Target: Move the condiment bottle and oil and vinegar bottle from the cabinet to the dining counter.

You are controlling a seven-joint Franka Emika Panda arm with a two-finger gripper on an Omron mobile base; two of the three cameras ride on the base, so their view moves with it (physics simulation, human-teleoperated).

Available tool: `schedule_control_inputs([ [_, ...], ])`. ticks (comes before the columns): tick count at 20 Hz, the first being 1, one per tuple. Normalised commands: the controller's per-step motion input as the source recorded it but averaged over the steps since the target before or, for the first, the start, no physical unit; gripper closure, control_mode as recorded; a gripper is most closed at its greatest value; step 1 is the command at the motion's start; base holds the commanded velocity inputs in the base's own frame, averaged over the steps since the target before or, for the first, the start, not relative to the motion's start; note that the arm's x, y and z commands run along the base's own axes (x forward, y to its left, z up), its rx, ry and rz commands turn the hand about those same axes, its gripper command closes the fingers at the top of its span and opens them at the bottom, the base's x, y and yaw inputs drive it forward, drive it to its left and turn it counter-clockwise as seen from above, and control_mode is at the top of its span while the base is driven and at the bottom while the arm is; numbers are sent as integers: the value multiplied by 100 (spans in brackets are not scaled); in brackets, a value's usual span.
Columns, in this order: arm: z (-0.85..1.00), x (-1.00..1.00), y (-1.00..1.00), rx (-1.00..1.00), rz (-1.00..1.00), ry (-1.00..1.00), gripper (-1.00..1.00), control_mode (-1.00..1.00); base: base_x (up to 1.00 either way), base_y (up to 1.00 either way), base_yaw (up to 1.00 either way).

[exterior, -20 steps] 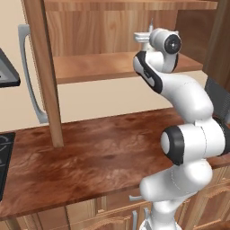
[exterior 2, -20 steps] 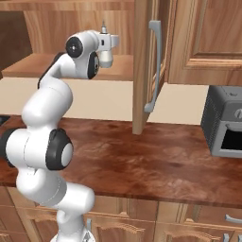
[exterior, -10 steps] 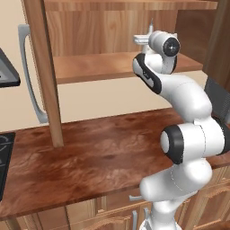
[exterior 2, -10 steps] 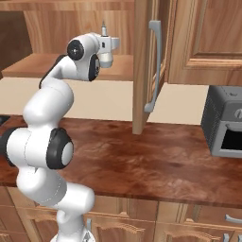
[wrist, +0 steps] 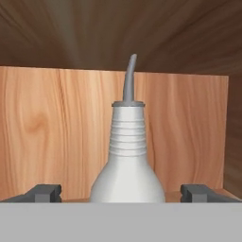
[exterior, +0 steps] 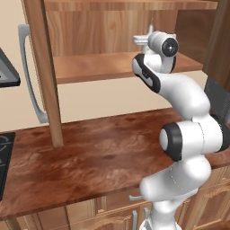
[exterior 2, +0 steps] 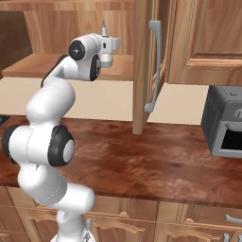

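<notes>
Claw (wrist: 121, 193) wide open, holding nothing, fingers either side of the oil bottle (wrist: 127, 160) standing upright on the cabinet (exterior: 112, 67) shelf. Risk: closing off-centre may tip the bottle or push it further back.

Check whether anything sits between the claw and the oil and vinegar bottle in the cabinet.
Nothing visible does. In the hand view the oil and vinegar bottle stands upright, centred between the open claw's two fingertips, with only the cabinet's wooden back panel behind it.
</notes>
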Motion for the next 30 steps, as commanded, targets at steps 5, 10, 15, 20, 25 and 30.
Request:
schedule_control_inputs([
  [5,-9,15,0,0,0,0,-100,-100,0,0,0],
  [10,-7,6,0,0,0,0,-100,-100,0,0,0],
  [15,-7,3,0,0,0,0,100,-100,0,0,0],
  [20,-5,3,0,0,0,0,100,-100,0,0,0],
  [25,0,1,0,0,0,0,100,-100,0,0,0],
  [30,0,0,0,0,0,0,100,-100,0,0,0],
])
